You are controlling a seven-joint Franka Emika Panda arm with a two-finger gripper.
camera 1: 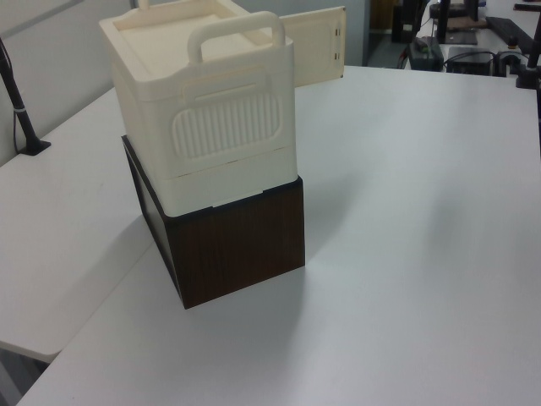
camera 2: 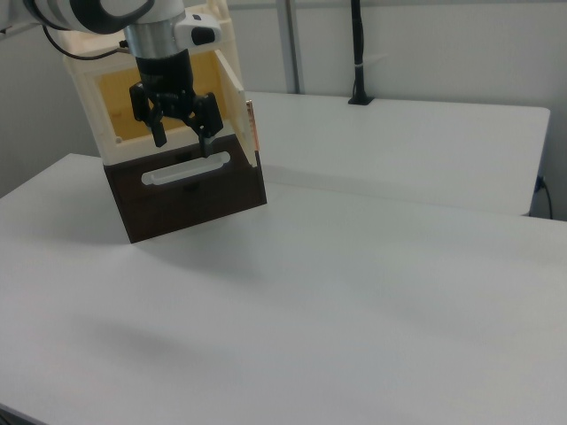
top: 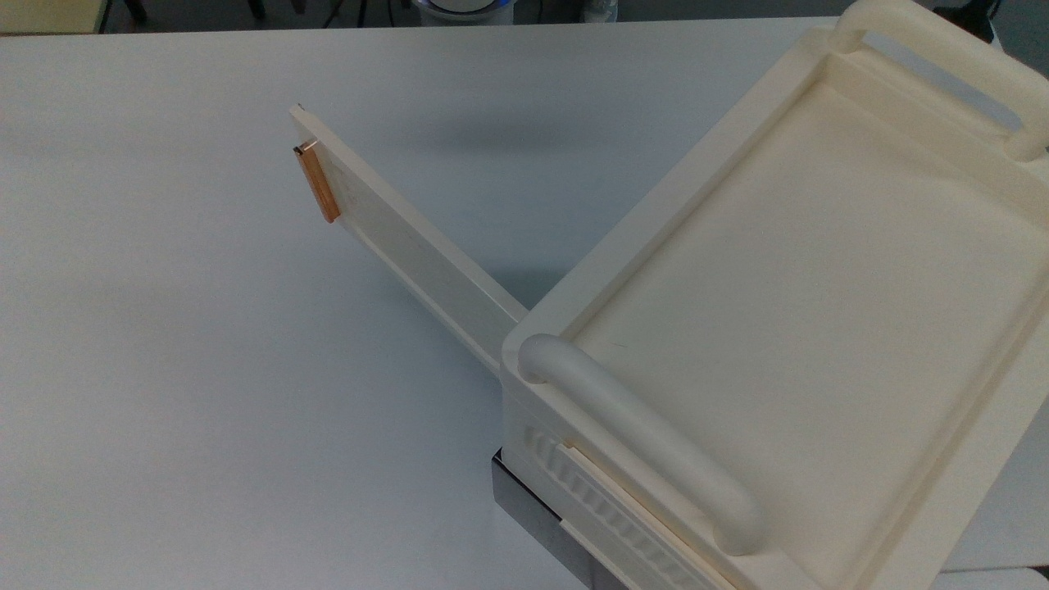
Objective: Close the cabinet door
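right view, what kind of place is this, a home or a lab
Most likely a robotics lab or workshop, not a home. A robot arm's tool hangs, open, before a cabinet set on a bare white table, and a black pole is clamped to the far table.

We see the cabinet (top: 819,270) as matt cream plastic, smooth on its recessed top and on its rounded tube handle (top: 647,442) — with a ribbed panel (camera 1: 226,125) moulded into one side. The cabinet door (top: 410,246) looks like the same smooth matt plastic, and its small bar handle (top: 316,182) has a coppery metallic sheen. The base (camera 1: 237,245) reads as dark wood grain in the left view — in the top view its corner looks like grey metal. The tabletop (top: 205,369) is smooth, matt white. The tool (camera 2: 181,135) is matt black.
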